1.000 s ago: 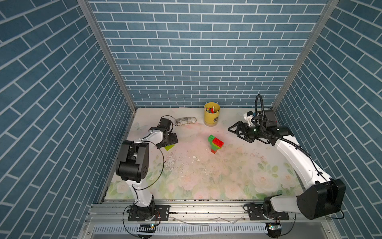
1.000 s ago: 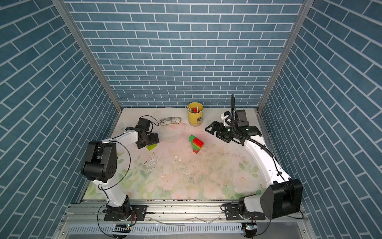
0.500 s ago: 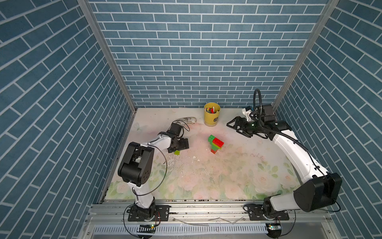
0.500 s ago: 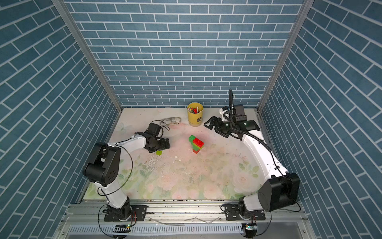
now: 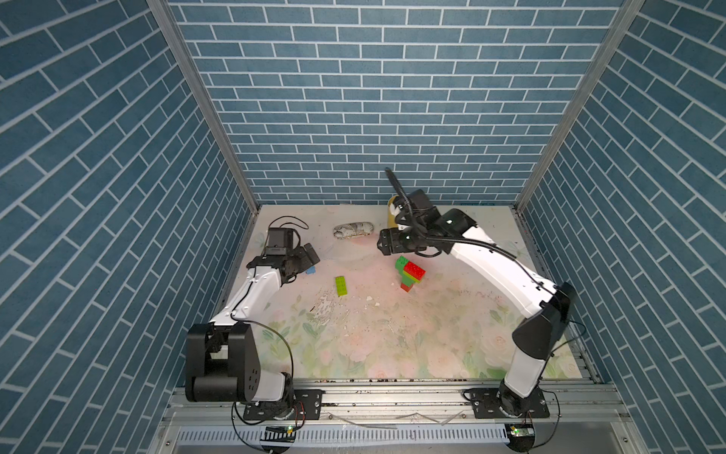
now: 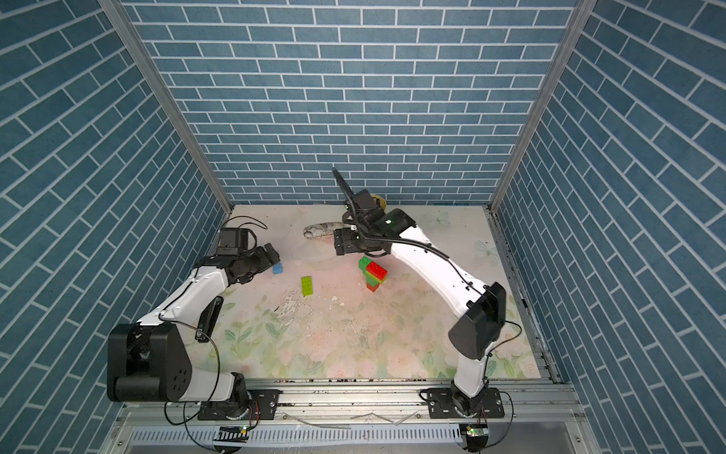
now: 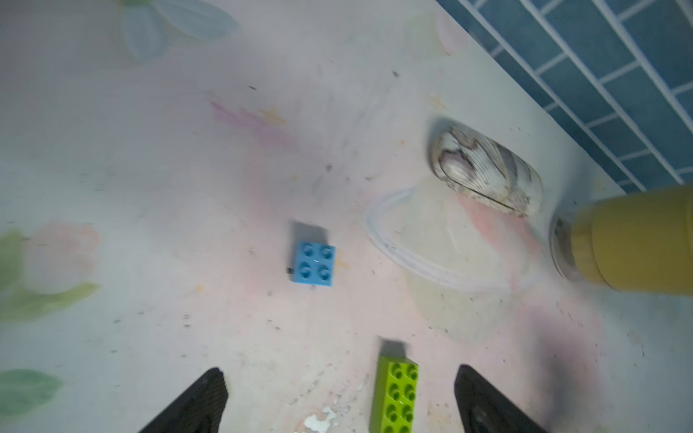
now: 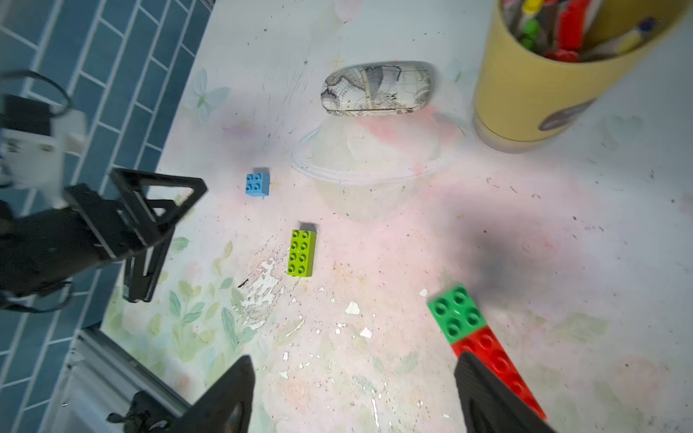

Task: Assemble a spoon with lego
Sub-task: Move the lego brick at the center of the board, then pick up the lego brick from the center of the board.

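Observation:
The partly built spoon (image 5: pixel 408 273) (image 6: pixel 373 272), joined green, red and lime bricks, stands mid-table. In the right wrist view its green and red bricks (image 8: pixel 472 326) lie beside one fingertip. A loose lime oblong brick (image 5: pixel 341 285) (image 6: pixel 307 285) (image 8: pixel 301 253) lies left of it. A light-blue square brick (image 5: pixel 310 270) (image 6: pixel 278 268) (image 7: pixel 313 263) sits farther left. My left gripper (image 5: pixel 311 253) (image 7: pixel 337 375) is open and empty, just behind the blue brick. My right gripper (image 5: pixel 383 245) (image 8: pixel 352 365) hangs open and empty behind the joined bricks.
A yellow cup (image 8: pixel 525 86) of small bits stands at the back, mostly hidden by my right arm in both top views. A map-patterned case (image 5: pixel 352 230) (image 7: pixel 487 172) lies left of it. A pale printed pattern on the mat lies nearby. The mat (image 5: pixel 326 310) is peeled.
My left gripper carried the lime brick rightward, left it on the mat and drew back toward the left wall. My right gripper swung left, past the yellow cup, to behind the joined bricks.

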